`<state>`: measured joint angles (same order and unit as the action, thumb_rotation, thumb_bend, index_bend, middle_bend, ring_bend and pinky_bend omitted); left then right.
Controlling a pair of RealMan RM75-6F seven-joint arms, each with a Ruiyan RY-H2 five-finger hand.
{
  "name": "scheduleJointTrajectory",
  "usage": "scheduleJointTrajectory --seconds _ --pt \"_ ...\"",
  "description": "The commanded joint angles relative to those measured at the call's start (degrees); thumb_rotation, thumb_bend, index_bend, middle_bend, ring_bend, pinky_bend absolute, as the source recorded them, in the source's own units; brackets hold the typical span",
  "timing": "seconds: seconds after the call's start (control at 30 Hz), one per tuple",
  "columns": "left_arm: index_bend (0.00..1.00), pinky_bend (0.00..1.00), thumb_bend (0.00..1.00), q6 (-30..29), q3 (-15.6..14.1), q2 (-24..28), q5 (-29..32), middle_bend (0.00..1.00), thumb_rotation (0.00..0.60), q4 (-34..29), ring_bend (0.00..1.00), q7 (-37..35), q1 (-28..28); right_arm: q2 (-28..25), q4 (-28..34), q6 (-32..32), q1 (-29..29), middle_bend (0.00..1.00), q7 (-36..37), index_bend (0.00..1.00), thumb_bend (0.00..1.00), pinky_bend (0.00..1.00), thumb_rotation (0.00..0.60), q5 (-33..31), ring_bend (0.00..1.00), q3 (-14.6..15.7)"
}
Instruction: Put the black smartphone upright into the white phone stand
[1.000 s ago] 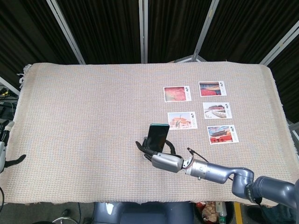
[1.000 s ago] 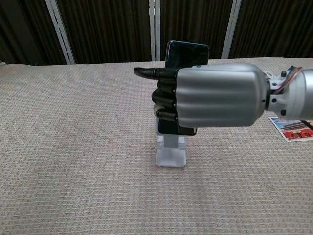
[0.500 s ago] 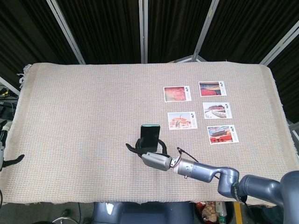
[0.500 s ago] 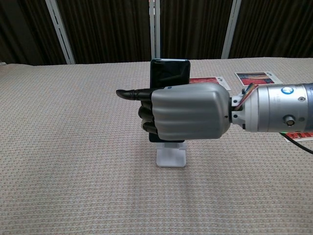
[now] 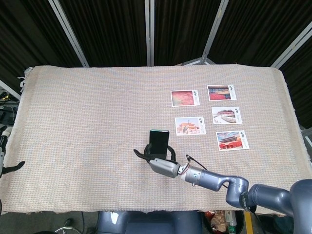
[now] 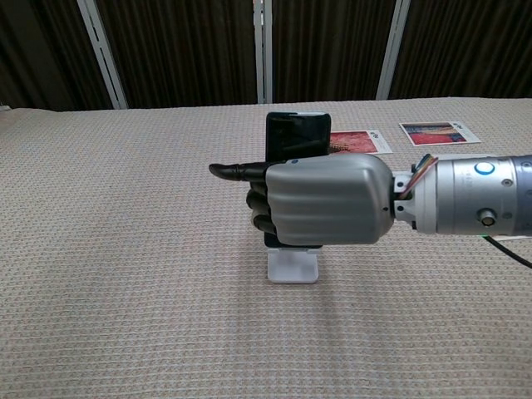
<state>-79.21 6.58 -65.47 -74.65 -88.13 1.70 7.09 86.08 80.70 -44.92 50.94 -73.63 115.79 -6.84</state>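
Observation:
The black smartphone (image 6: 298,135) stands upright, its top edge showing above my right hand (image 6: 320,201), which grips it around the lower half with one finger pointing left. The white phone stand (image 6: 293,265) sits on the cloth directly under the hand; the phone's lower end shows just below the hand, but contact with the stand cannot be told. In the head view the phone (image 5: 159,141) rises above the right hand (image 5: 161,165) near the table's front middle. My left hand (image 5: 6,165) hangs at the far left edge, off the table, holding nothing.
A beige woven cloth (image 5: 87,112) covers the table. Several picture postcards (image 5: 207,114) lie at the right rear, two of them visible behind the hand in the chest view (image 6: 431,132). Dark curtains and metal poles stand behind the table.
The right hand moved left with the phone, straightened it slightly and lowered it toward the stand. In the last half second it shifted slightly right and down.

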Motion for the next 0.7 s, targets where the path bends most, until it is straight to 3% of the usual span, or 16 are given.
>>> scheduleJointTrajectory --seconds 0.03,0.13,0.3,0.43,0.53,0.7 --pt "0.0 0.0 0.0 0.03 -0.02 0.0 0.0 0.0 0.6 -0.06 0.0 0.06 0.01 -0.12 0.31 0.02 -0.24 0.53 -0.2 0.54 0.24 0.01 0.6 -0.25 0.35 0.19" --pt "0.0 0.0 0.0 0.08 -0.03 0.03 0.05 0.0 0.6 -0.1 0.0 0.06 0.03 -0.12 0.45 0.07 -0.45 0.48 -0.47 0.51 0.23 0.0 0.6 -0.59 0.32 0.27" --pt "0.0 0.0 0.0 -0.29 0.04 0.21 -0.05 0.0 0.6 -0.25 0.0 -0.21 -0.12 -0.25 1.01 0.27 -0.82 0.32 -0.77 0.42 0.22 0.0 0.6 -1.26 0.16 0.47" --pt "0.0 0.0 0.0 -0.36 -0.04 0.3 -0.19 0.0 0.6 -0.36 0.0 -0.28 -0.16 -0.45 1.57 -0.27 -1.17 0.19 -1.45 0.25 0.21 0.0 0.6 -1.26 0.04 0.6" --pt "0.0 0.0 0.0 -0.7 -0.06 0.38 -0.4 0.0 0.6 -0.55 0.0 -0.25 -0.26 -0.46 2.21 -0.9 -1.9 0.13 -2.65 0.15 0.19 0.0 0.6 -1.68 0.0 0.44" --pt "0.0 0.0 0.0 -0.94 -0.06 0.47 -0.44 0.0 0.6 -0.68 0.0 -0.26 -0.37 -0.53 3.21 -1.78 -2.9 0.09 -4.61 0.1 0.17 0.0 0.6 -2.06 0.0 0.28"
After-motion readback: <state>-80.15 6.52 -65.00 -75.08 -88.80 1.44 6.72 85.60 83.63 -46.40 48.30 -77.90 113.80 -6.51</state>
